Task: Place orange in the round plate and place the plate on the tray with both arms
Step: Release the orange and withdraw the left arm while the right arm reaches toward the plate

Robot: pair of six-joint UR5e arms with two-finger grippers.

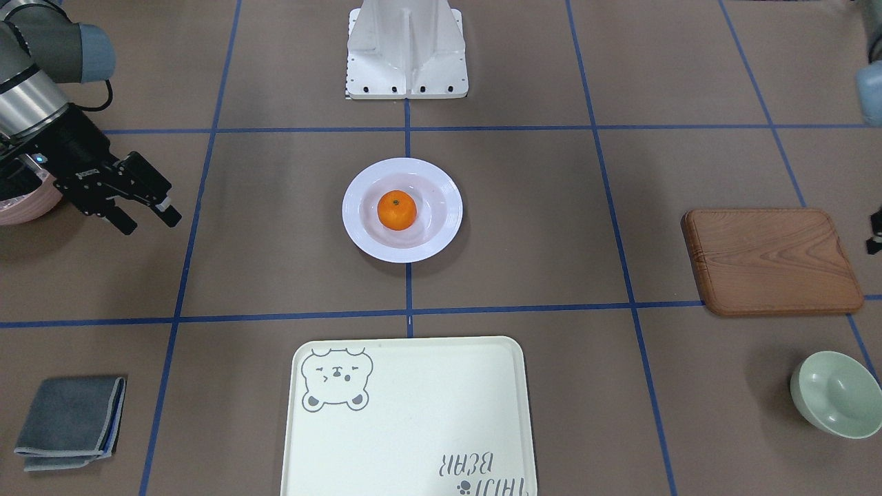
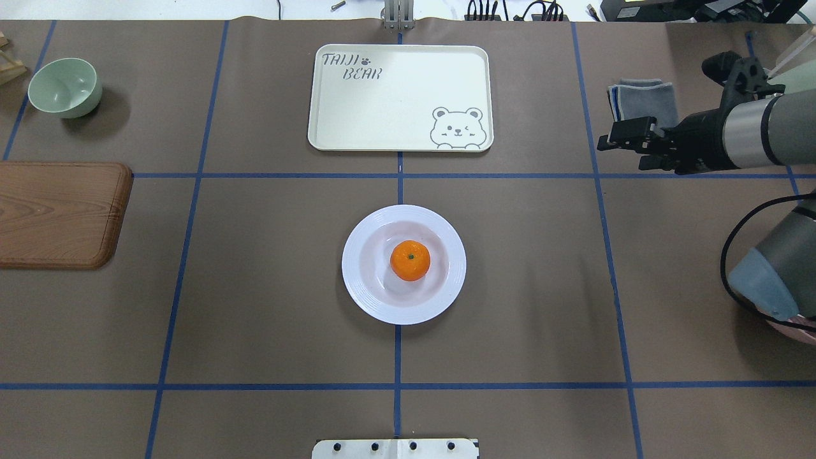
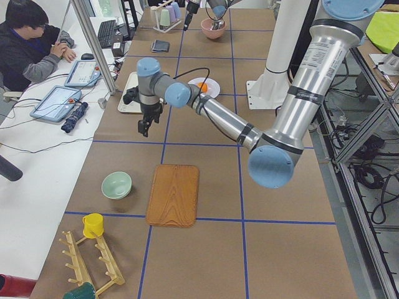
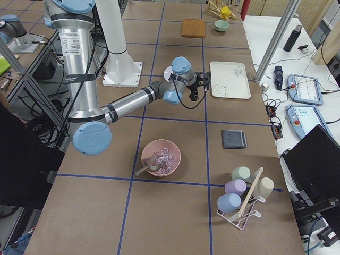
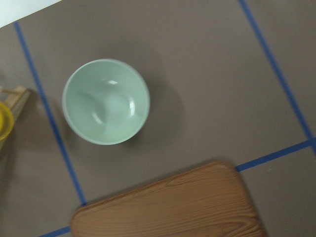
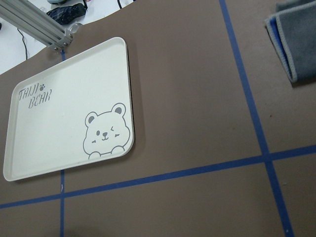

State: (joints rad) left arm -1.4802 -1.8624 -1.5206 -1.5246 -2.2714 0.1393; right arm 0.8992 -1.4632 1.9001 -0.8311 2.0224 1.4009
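**Orange in, plate not yet lifted**

You have the orange (image 1: pixel 397 210) sitting loose in the round plate (image 1: pixel 441 238) at table centre, with the tray (image 1: pixel 413 427) apart on the operators' side. The right gripper (image 1: pixel 150 222) hangs spread and empty, well away. The left gripper (image 3: pixel 144 128) is out toward the wooden board (image 3: pixel 174 193) (its jaws stand open). Watch the lift: uneven pulls on that glossy rim would likely tilt the plate and roll the orange out.

The left arm (image 3: pixel 315 68) and right arm (image 2: pixel 755 131) are built of silver-grey tubes closed by light-blue joint caps (image 3: pixel 270 167). A black cable (image 2: pixel 723 258) is carried by the right arm. The right hand (image 1: pixel 150 222) is black. The white pedestal (image 1: pixel 406 55) is dotted with dark screws (image 1: pixel 394 89).
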